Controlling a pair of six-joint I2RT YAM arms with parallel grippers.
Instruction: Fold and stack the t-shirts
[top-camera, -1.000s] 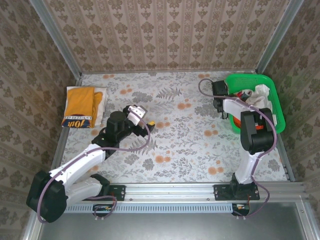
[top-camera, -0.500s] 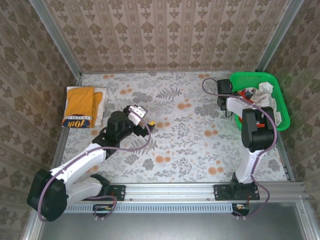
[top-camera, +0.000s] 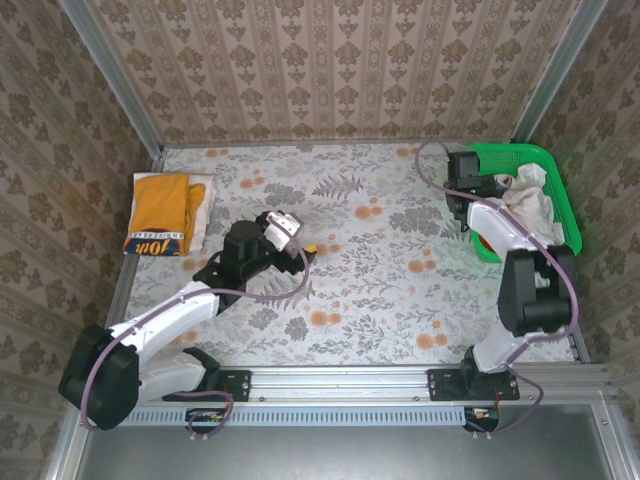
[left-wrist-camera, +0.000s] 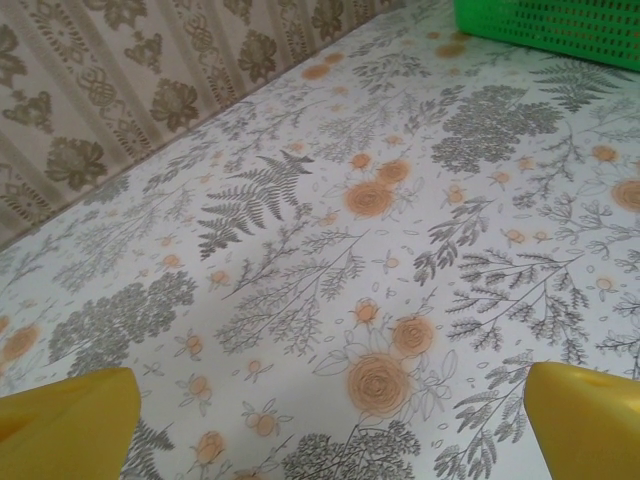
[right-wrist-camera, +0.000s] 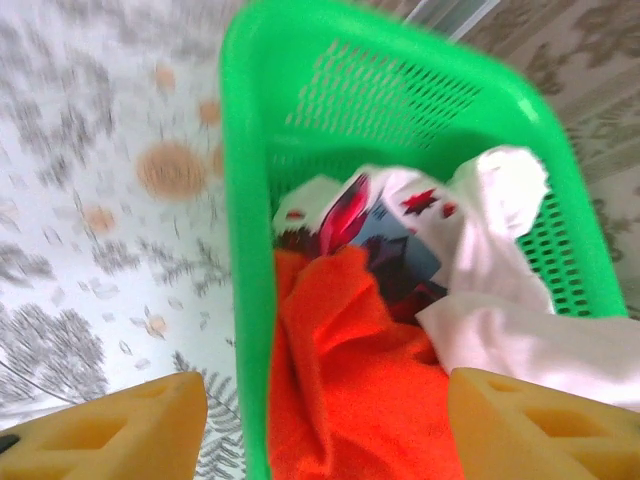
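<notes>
1. T-shirts first: a mustard-yellow tee (top-camera: 160, 208) with a navy lettered band lies folded at the far-left corner of the floral table (top-camera: 350, 295). It sits on a folded white tee (top-camera: 203, 198), whose edge peeks out on the right.
2. More tees are heaped in the green mesh basket (top-camera: 505, 152) at the far right. There's an orange-red tee (right-wrist-camera: 350, 380) on the near-left side, and a crumpled white tee (right-wrist-camera: 500, 300) draped over its right part. A printed tee (right-wrist-camera: 370, 215) with red and navy graphics is tucked in behind them.
3. My right claw (right-wrist-camera: 325, 400) hangs over the near-left part of the basket, above the orange-red tee. Its yellow pads (right-wrist-camera: 120, 425) stand well apart and I see nothing pinched between them. That wrist view is blurry, so I can't tell whether the tips touch the cloth.
4. Stuff in the way: the basket's left wall stands between the heap and the open table, and the crumpled white tee overlaps the orange-red tee's right edge.
5. My left claw (left-wrist-camera: 330, 400) is spread wide and holding nothing. It's over bare table around the middle, well apart from both the folded pile and the basket. A corner of the basket shows far ahead in its wrist view.
6. Around the rig: a purple cable (top-camera: 285, 288) loops off the left arm, and patterned wallpaper (top-camera: 330, 70) backs the table.
</notes>
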